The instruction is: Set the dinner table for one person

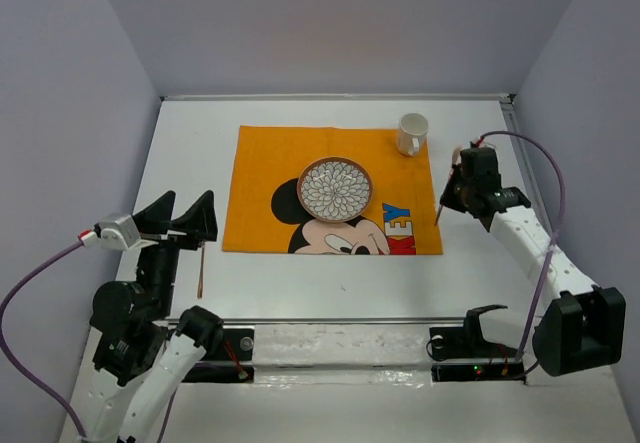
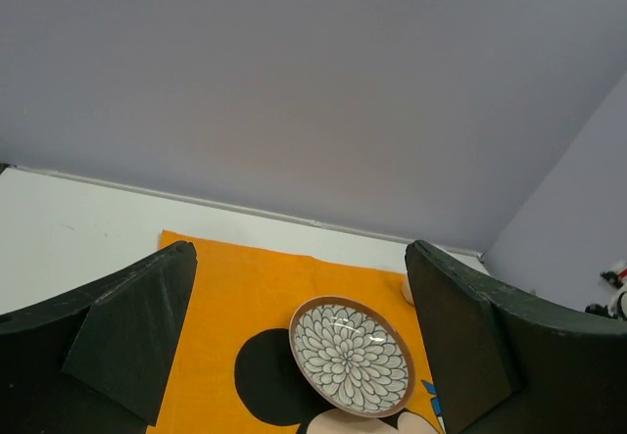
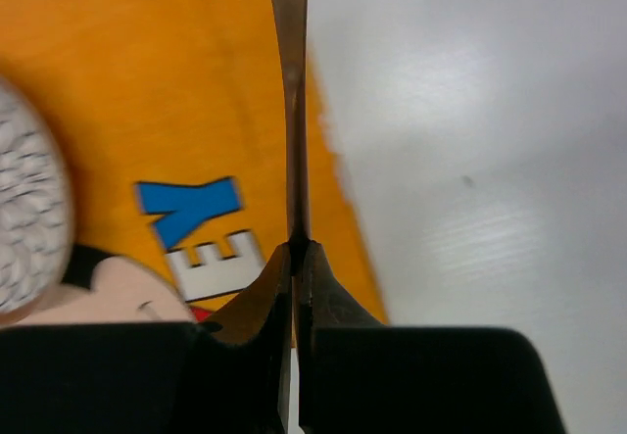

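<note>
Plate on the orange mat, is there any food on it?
No, the plate is bare: its whole flower pattern shows and nothing lies on it.

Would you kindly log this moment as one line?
right tool shut on thin brown utensil at placemat right edge | left tool open, empty | plate on placemat | mug at its far-right corner

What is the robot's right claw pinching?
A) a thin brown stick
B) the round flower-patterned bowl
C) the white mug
A: the right gripper is shut on a thin brown stick beside the edge of the orange cloth placemat, while the white mug and round flower-patterned bowl stand apart, untouched.
</note>
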You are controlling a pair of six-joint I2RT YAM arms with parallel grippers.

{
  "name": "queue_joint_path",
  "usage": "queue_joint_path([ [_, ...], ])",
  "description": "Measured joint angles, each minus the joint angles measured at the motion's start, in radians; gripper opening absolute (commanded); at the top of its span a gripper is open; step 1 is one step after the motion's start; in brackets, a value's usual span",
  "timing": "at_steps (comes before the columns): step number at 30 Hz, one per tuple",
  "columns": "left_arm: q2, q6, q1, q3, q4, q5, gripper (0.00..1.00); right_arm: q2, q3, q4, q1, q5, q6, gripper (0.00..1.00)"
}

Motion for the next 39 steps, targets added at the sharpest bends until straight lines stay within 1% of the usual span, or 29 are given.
queue_joint_path([
  [2, 0.019, 0.000, 0.001, 0.000, -0.001, 0.000, 0.99, -0.025, 0.048, 0.022, 0.097, -0.001, -0.018, 0.00],
  [5, 0.052, -0.002, 0.008, 0.000, -0.003, 0.000, 0.99, -0.032, 0.062, 0.067, 0.199, -0.040, -0.043, 0.00],
  [7, 0.076, -0.004, 0.016, 0.000, -0.006, 0.000, 0.99, -0.021, 0.061, 0.075, 0.249, -0.077, -0.054, 0.00],
  [9, 0.102, -0.006, 0.026, 0.000, -0.010, 0.000, 0.99, -0.002, 0.061, 0.090, 0.266, -0.113, -0.055, 0.00],
  [13, 0.149, -0.012, 0.061, 0.000, -0.014, 0.000, 0.99, 0.109, 0.062, 0.153, 0.276, -0.177, -0.053, 0.00],
  [17, 0.196, -0.023, 0.092, 0.000, -0.018, -0.002, 0.99, 0.233, 0.067, 0.192, 0.276, -0.182, -0.049, 0.00],
  [24, 0.305, -0.047, 0.120, 0.000, -0.031, -0.004, 0.99, 0.428, 0.137, 0.265, 0.276, -0.182, -0.042, 0.00],
  [31, 0.351, -0.064, 0.130, 0.000, -0.068, -0.003, 0.99, 0.514, 0.171, 0.304, 0.275, -0.174, -0.037, 0.00],
  [39, 0.403, -0.088, 0.133, 0.031, -0.126, -0.003, 0.99, 0.562, 0.174, 0.311, 0.269, -0.146, -0.030, 0.00],
])
